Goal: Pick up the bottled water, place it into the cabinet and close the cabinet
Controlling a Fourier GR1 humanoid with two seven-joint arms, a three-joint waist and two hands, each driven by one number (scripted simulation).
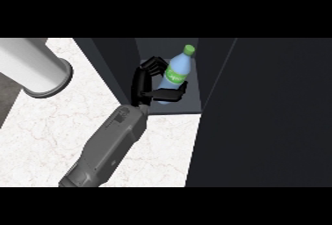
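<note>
The bottled water [178, 70], clear blue with a green label and green cap, stands tilted inside the open dark cabinet [211, 74]. My left hand [144, 83] has reached into the cabinet and is shut on the bottle. Its fingers [153, 64] curl in from the left at label height. The thumb [167, 94] wraps across the bottle's lower part just above its base. The grey forearm [107, 147] runs in from the lower left across the marble counter. My right hand does not show.
A large dark panel [266, 114], the cabinet's door or side, fills the right of the view. A big pale cylinder [35, 68] lies at the upper left on the white marble counter [45, 132]. The cabinet's left wall [113, 66] stands close beside my wrist.
</note>
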